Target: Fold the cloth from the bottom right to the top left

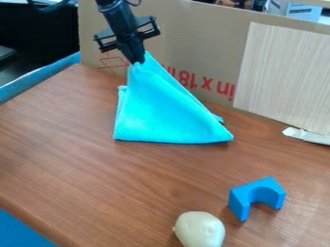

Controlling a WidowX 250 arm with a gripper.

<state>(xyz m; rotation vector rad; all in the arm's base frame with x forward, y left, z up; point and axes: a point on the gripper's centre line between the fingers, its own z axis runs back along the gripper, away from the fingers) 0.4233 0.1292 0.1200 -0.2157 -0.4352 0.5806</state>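
Cloth (161, 113) is resting on the table (71, 159), its lifted peak being clamped in the gripper (137, 61). Corner placement is presumably being performed; the next move is requiring top-left alignment, lowering, then release.

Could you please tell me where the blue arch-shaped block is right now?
In the camera view, the block sits at the lower right, just right of the pale egg-shaped object.

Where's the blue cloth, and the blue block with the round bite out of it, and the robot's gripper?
Cloth (159, 113), camera view: middle of its front.
Blue block (241, 199), camera view: its left leg.
Gripper (137, 61), camera view: between its fingertips.
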